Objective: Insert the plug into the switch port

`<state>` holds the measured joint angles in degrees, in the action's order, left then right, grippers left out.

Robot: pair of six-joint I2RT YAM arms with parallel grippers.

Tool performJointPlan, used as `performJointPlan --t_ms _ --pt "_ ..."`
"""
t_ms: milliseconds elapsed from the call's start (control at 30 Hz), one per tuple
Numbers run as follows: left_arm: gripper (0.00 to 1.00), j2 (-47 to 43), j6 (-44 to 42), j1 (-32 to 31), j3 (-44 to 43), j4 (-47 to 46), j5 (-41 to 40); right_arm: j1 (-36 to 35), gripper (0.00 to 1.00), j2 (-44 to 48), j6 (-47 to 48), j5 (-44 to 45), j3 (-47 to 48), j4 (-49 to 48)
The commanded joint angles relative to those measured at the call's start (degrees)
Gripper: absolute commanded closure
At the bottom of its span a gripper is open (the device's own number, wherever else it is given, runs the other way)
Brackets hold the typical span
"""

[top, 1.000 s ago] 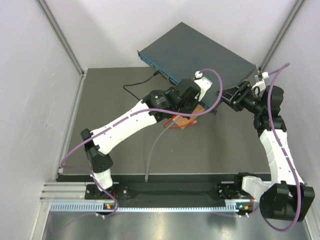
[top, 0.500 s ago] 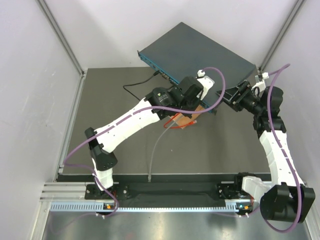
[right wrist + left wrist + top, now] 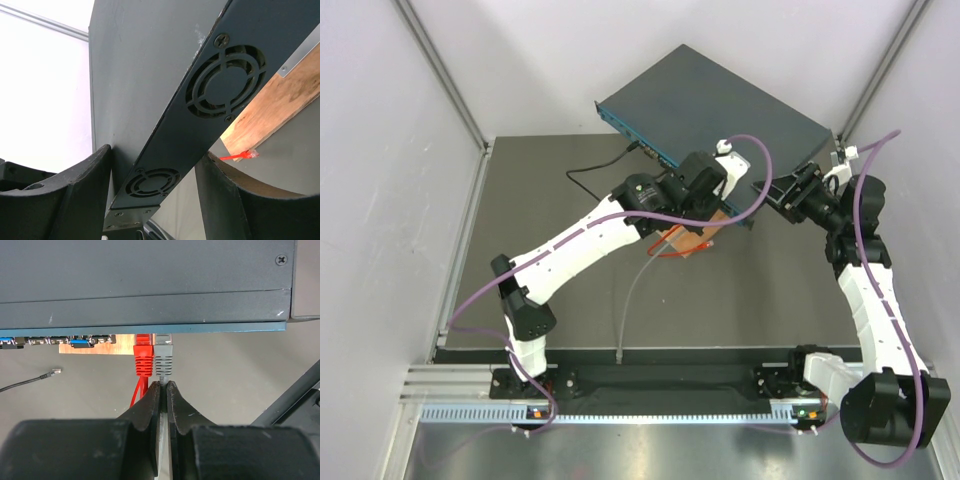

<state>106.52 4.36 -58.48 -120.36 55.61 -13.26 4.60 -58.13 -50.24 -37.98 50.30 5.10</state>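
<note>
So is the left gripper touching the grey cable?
Touching. The left wrist view shows the left gripper shut tight on the grey cable, with no gap.

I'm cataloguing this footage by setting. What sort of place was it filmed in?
Probably a robotics lab test cell: a left arm and right arm mounted on a dark table, plain white walls boxing it in, and a network switch propped on a wooden block.
</note>
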Motion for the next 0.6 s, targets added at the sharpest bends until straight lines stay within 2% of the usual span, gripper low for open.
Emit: performJointPlan --t_ms 0,200,333,567 --pt "1.00 1.41 -0.76 1.87 -2.69 -13.95 -1.25 -3.19 1.00 0.21 5.24 -3.42 -0.03 -1.41" --pt "1.00 -2.19 -1.46 2.84 2.05 -16.85 -1.69 -3.19 1.00 -0.58 5.85 -3.86 1.64 -1.41" --pt "1.00 -0.09 -1.99 3.28 -1.88 -16.86 -0.90 -3.55 1.00 0.03 4.89 -3.60 0.41 -2.29" --pt "1.00 2.37 -0.94 3.28 -3.04 -19.40 0.42 -4.07 1.00 1.00 4.45 -3.68 -0.99 -2.64"
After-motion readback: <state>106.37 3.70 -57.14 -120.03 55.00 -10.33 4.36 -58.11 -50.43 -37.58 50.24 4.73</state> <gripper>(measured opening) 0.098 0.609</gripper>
